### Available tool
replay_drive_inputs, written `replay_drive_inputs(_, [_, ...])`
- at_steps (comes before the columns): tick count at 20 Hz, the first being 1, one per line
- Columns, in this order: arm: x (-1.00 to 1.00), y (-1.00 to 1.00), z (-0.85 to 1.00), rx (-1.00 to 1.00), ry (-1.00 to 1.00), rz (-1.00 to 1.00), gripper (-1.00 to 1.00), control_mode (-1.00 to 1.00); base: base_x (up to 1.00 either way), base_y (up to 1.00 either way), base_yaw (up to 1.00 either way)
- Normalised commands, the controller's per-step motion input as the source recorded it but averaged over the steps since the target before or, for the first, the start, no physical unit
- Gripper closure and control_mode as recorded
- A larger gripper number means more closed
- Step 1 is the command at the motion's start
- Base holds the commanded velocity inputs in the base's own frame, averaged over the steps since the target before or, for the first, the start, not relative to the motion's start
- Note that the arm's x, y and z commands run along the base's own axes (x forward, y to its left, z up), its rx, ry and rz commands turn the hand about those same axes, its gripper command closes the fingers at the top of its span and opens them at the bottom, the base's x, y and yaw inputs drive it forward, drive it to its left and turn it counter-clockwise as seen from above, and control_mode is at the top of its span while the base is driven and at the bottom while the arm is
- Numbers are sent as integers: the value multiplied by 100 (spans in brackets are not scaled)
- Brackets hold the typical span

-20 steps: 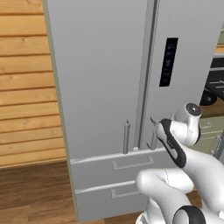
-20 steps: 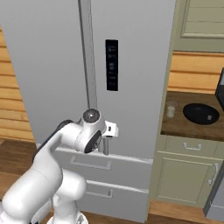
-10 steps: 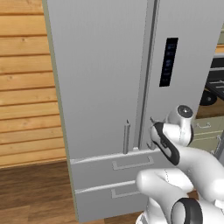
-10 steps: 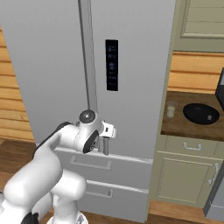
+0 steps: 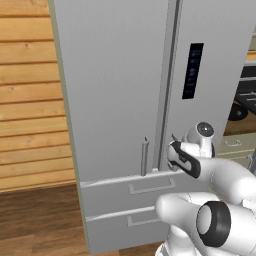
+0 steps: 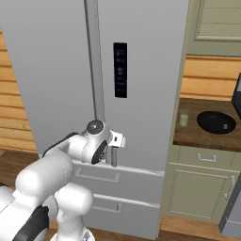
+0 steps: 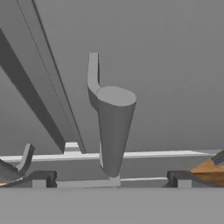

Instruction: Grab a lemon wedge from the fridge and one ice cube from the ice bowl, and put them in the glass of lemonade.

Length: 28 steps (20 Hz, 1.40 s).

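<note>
The grey fridge [image 5: 115,75] stands with both doors shut, so the lemon wedge is hidden. My gripper [image 6: 117,140] is open at the upper end of the right door's bar handle [image 6: 113,158]. In the hand view that handle [image 7: 113,127] rises between my two fingertips [image 7: 43,178], close in front of the gripper [image 7: 111,179], and nothing is held. In the left base view the gripper [image 5: 172,150] sits just right of the left door's handle [image 5: 144,157]. The black ice bowl [image 6: 216,122] and the glass of lemonade [image 6: 183,117] stand on the wooden counter right of the fridge.
Two fridge drawers [image 5: 135,187] lie below the doors. Olive-green cabinets [image 6: 197,188] sit under the counter [image 6: 188,136], with another cabinet [image 6: 216,23] above it. A wooden plank wall [image 5: 30,100] runs left of the fridge, over a wood floor [image 5: 35,220].
The hand has shifted a little left and closer to the fridge door, nearer the handle. The jaws stay open.
</note>
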Motion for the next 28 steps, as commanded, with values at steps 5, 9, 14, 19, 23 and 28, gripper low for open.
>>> replay_drive_inputs(5, [3, -6, -10, 0, -19, 0, -100, -100, 0, 0, 0])
replay_drive_inputs(9, [0, -6, -16, 0, -21, 0, -100, -100, 0, 0, 0])
replay_drive_inputs(14, [18, 0, -10, 0, -3, 0, -100, -100, 0, 0, 0])
replay_drive_inputs(19, [36, 0, -34, 0, 0, 0, -100, -100, 0, 0, 0])
replay_drive_inputs(23, [39, 0, -30, 0, 0, 0, -100, -100, 0, 0, 0])
replay_drive_inputs(28, [38, 0, -24, 0, -3, 0, -100, -100, 0, 0, 0])
